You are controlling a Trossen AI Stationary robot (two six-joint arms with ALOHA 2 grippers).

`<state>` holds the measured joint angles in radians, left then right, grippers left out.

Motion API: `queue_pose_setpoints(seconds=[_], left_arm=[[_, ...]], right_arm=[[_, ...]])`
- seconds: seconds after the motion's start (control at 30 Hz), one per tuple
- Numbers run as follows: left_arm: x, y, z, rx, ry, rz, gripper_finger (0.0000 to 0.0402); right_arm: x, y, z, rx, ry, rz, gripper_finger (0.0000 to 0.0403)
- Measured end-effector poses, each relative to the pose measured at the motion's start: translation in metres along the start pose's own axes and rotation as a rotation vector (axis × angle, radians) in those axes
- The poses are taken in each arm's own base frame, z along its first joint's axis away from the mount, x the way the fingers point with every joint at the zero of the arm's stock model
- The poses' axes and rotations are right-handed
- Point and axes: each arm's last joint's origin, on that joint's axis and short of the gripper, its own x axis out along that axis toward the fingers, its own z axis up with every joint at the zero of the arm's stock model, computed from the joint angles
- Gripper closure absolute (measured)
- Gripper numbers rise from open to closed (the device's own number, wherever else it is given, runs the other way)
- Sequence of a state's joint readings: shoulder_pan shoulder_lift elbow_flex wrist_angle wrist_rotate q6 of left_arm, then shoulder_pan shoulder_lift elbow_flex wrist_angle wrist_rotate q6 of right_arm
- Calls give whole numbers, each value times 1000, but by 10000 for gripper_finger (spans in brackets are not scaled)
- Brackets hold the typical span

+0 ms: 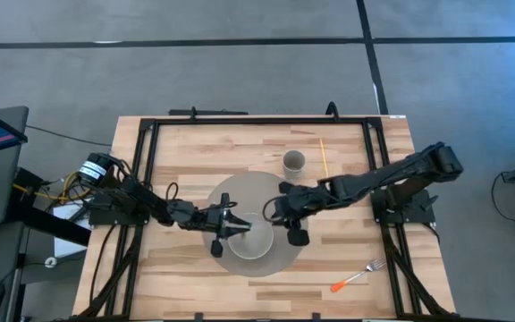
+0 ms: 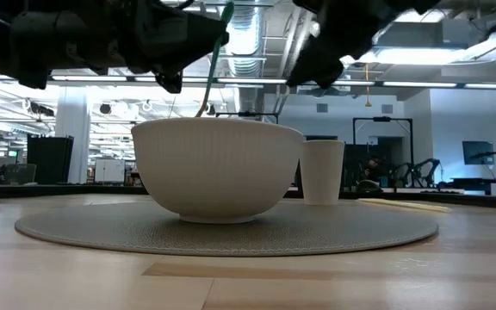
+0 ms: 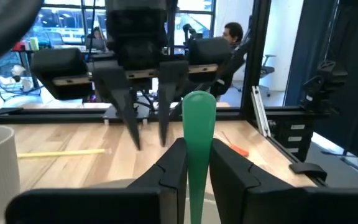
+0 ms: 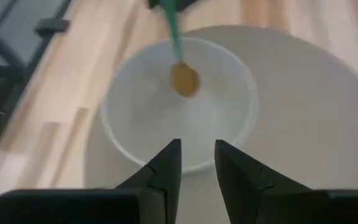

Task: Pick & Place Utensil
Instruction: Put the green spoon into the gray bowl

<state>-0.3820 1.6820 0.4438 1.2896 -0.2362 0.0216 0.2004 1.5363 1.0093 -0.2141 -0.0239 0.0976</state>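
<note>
Over ribbed round bowl: smooth green spoon.

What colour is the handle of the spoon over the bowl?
Green; the spoon handle shows best in the left wrist view, clamped in the left gripper.

Spoon lower end hidden behind bowl wall; arms cut off by low view's top edge.

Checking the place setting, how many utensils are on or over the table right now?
3: a green-handled spoon held in the bowl by the left gripper, an orange-handled fork at the table's near-right, and yellow chopsticks beside the cup.
</note>
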Motion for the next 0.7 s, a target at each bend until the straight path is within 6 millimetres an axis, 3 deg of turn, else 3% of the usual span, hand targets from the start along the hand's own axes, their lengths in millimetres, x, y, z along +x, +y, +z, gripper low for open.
queue_pose_setpoints(seconds=[0.33,0.47,0.7], left_arm=[[15,0,-9,26,8,5,348],[21,-2,-13,33,19,5,348],[20,-1,-7,31,0,6,348]], right_arm=[[29,-13,8,37,66,102,311],[41,-20,0,66,153,125,311],[43,-28,0,87,161,136,311]])
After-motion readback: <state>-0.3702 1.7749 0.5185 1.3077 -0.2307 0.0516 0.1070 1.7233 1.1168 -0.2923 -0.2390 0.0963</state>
